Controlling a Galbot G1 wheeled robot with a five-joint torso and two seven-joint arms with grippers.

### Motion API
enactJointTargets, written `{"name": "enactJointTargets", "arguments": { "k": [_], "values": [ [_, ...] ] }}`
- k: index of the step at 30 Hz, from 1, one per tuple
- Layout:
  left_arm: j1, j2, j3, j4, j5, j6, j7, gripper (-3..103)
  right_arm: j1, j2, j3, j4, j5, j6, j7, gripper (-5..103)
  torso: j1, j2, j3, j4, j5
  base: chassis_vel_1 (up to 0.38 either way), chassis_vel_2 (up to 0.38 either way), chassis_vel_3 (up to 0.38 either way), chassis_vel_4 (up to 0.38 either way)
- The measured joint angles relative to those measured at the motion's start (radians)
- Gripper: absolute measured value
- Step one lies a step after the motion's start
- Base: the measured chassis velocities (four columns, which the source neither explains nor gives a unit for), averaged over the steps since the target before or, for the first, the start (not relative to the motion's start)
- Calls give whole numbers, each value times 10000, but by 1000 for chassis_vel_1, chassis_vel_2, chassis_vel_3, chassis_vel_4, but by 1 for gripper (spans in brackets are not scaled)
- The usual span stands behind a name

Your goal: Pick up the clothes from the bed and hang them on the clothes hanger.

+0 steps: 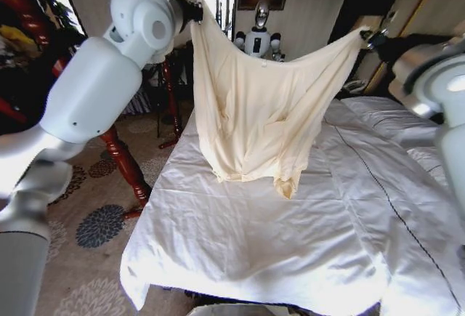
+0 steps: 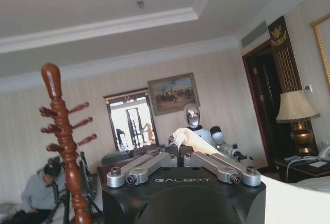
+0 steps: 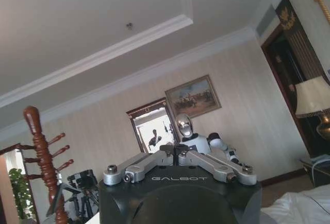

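Above the bed [image 1: 240,243], the left gripper [image 1: 195,12] and right gripper [image 1: 365,36] each pinch the shirt [image 1: 254,112] — lifted, hem barely off the sheets — hanging remains undone.

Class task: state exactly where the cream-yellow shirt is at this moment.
In the head view the shirt hangs spread above the bed, one upper corner held by the left tool and the other by the right tool.

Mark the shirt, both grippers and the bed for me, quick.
shirt [image 1: 258,112]: head view, middle of the hanging cloth.
left gripper [image 1: 195,12]: head view, fingertips clamped on one top corner.
right gripper [image 1: 365,35]: head view, fingertips on the other top corner.
bed [image 1: 240,236]: head view, bare white sheet.
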Motion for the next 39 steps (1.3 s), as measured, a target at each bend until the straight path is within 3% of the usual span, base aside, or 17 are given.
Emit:
{"name": "enactJointTargets", "arguments": {
  "k": [6,10,17,19,22,23,25,29,32,34,38,39],
  "values": [
    [-496,1584,-344,-1673,-614,185,-470,0,-1047,-1171,1370,1537,1165,-151,295,0,-4,2,-3,-2,-1,0,0,0,0],
    [-664,2203,-411,-2141,-664,185,-492,0,-768,-1411,1557,1916,1694,-198,573,0,-1,1,0,2,0,0,0,0,0],
    [-157,2708,-448,-2791,-442,173,-499,0,-620,-1526,1905,2423,2120,-669,1048,0,1,2,0,4,9,0,0,0,0],
    [822,2784,-438,-3024,-56,173,-567,0,-1503,-1546,2586,2764,1801,-772,1076,0,-1,3,0,-2,-1,0,0,0,0],
    [2390,2598,-420,-3220,536,175,-754,0,-3389,-1138,2998,3118,957,-792,1070,0,0,1,2,-4,-4,0,0,0,0],
    [2390,2598,-420,-3220,536,175,-754,0,-3389,-1138,2998,3118,957,-792,1070,0,0,1,2,-4,-4,0,0,0,0],
    [3445,2160,-259,-3201,1054,174,-952,0,-4421,-474,2603,3191,366,-727,1123,0,5,-1,5,2,9,0,0,0,0],
    [4276,1453,25,-2837,1846,172,-1050,0,-5036,208,2113,3087,-149,-691,1155,0,7,-2,5,-1,7,0,0,0,0],
    [4978,404,488,-2168,2592,169,-1178,0,-5780,932,1395,2306,-1843,-670,484,0,3,-1,3,-4,2,0,0,0,0],
    [5049,296,526,-2075,2695,167,-1179,0,-5809,1020,1298,2188,-2020,-656,411,0,3,-2,3,-5,3,0,0,0,0],
    [6129,-724,625,-897,3957,160,-1027,0,-5748,2113,-13,533,-4126,-236,-431,0,6,-3,4,-1,6,0,0,0,0],
    [6129,-724,625,-897,3957,160,-1027,0,-5748,2113,-13,533,-4126,-236,-431,0,6,-3,4,-1,6,0,0,0,0]
  ]
}}
